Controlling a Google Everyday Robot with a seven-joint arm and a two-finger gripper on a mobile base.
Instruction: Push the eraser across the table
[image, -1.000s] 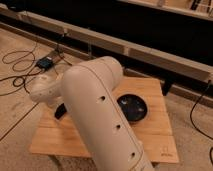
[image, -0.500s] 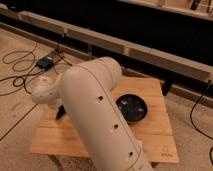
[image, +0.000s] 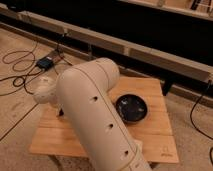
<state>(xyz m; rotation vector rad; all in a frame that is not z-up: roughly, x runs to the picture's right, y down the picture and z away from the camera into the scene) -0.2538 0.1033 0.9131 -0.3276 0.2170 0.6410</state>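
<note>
Floor: speckled, with black cables (image: 20, 65) and a blue box (image: 45, 63) at left.
Surface: pale wood (image: 155, 135), standing low on the floor.
Arm: white arm (image: 95, 115) covering the surface's left half.
Bowl: black bowl (image: 131, 107) just right of the arm; contents unclear.
Pincer: the pincer (image: 61, 112) shows as a dark tip near the surface's left edge; state cannot be told.
Eraser: hidden; position relative to the pincer cannot be told.

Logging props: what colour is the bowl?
The bowl is black, camera view; gripper left of it, mostly hidden.

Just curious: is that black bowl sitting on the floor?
No, the black bowl rests on the wooden table, while the pincer hangs low by the table's left side, mostly hidden.
</note>
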